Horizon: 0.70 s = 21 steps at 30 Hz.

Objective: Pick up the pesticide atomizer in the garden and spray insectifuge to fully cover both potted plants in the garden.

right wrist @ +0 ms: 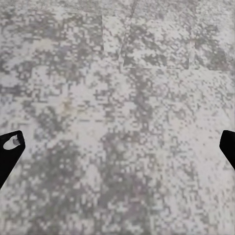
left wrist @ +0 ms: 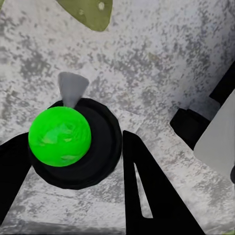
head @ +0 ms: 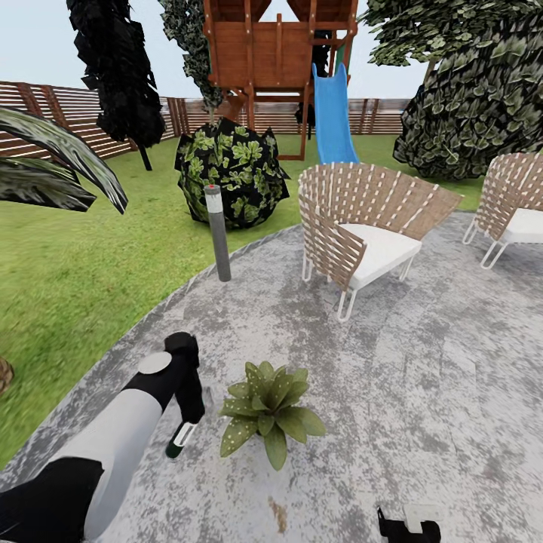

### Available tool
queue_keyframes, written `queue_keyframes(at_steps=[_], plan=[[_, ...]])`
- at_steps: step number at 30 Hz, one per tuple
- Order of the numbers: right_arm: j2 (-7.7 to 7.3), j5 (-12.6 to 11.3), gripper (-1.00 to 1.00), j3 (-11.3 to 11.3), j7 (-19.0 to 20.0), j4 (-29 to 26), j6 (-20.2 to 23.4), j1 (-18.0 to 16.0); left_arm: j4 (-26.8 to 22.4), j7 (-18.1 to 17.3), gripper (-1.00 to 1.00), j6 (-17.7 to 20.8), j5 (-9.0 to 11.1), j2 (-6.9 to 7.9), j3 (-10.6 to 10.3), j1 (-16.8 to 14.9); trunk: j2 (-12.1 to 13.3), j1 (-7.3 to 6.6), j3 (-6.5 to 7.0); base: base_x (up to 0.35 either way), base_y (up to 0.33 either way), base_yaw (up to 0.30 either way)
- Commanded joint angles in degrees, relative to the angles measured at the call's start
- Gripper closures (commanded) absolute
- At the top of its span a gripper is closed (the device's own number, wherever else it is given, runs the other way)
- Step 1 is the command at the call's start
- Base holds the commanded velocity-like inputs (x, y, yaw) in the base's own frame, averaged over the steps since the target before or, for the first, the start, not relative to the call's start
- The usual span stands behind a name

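A round patio of mottled grey paving (head: 362,362) lies in a green lawn (head: 83,279) closed by a brown slatted wooden fence (head: 68,113), with a wooden play tower and blue slide (head: 332,113) behind, dark leafy shrubs, a grey bollard lamp (head: 218,234) at the patio's edge and two woven lounge chairs with white cushions (head: 362,226) further in. In the head view, a low rosette potted plant with pointed, pale-speckled green leaves (head: 270,411) stands on the paving near the patio's lawn-side edge. Just beside it, the white-and-black left arm reaches down, and its left gripper (head: 186,422) has the small pesticide atomizer with a dark green body (head: 179,441) between its fingers, the sprayer's lower end close to the paving. The right gripper (head: 407,528) sits low at the picture's bottom edge. In the left wrist view, the black fingers (left wrist: 152,196) stand either side of the atomizer's dark round body (left wrist: 105,147), capped with a bright green ball, closed against it; one speckled leaf tip (left wrist: 90,12) shows above grey paving. In the right wrist view, the two black fingertips (right wrist: 10,147) stand wide apart over bare mottled paving (right wrist: 117,117), with nothing between them.
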Motion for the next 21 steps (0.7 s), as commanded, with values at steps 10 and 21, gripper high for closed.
queue_keyframes(at_steps=[10, 21], plan=[[-0.26, 0.6, -1.0, -0.2, -0.3, 0.0, -0.2, 0.0, 0.0, -0.4, 1.0, 0.6, -1.0, -1.06, -0.2, 0.1, 0.0, -0.01, 0.01, 0.0, 0.0, -0.03], [-0.18, 0.6, -1.0, -0.2, -0.3, 0.0, -0.2, 0.0, 0.0, -0.4, 1.0, 0.6, -1.1, -0.85, 0.0, -1.2, 0.0, -0.01, 0.51, 0.0, 0.0, -0.262]])
